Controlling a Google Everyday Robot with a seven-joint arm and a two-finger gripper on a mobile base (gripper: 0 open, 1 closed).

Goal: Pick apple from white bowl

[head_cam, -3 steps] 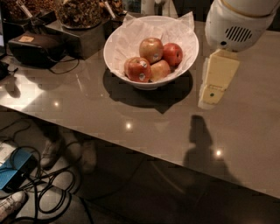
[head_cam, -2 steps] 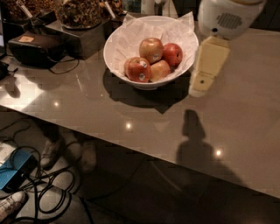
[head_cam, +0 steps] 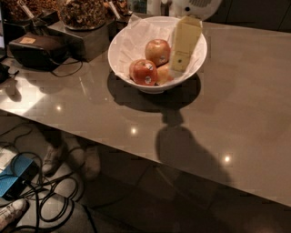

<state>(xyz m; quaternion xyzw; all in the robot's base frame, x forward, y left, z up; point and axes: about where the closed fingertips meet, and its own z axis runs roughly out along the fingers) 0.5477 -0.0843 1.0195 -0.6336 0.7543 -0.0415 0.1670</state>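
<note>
Tool (head_cam: 180, 63): a pale cream, slab-like piece hangs steeply down over the right side of the white bowl (head_cam: 122, 54), its lower end tilted a little leftward and hovering above the fruit. Whether it is spread or pressed together I cannot tell, and it is not clear whether it grips anything.

Nearest the camera, at lower left on the floor, black cables (head_cam: 50, 202) loop around a blue box (head_cam: 11, 182), with a light shoe (head_cam: 10, 213) at the very edge. Above that runs the front edge of the grey-brown desk (head_cam: 236, 109), glossy, with small light spots and a broad dark shadow (head_cam: 182, 148) falling from the bowl toward the front edge.

Farther back the bowl stands on the desk, lined with crinkled white paper. A dark red apple (head_cam: 144, 72) with a sticker lies at the front. Just behind it rests the apple (head_cam: 158, 51), yellow-gold with an orange-red blush and a small white sticker, immediately left of the tool. A paler apple (head_cam: 164, 75) shows partly beneath the tool's tip.

At the bowl's far rim the tool joins the arm's white rounded housing (head_cam: 198, 6), which is cut off by the top edge. To the left, a black case (head_cam: 38, 50) and a dark container (head_cam: 84, 12) of brown pieces stand at the back.
</note>
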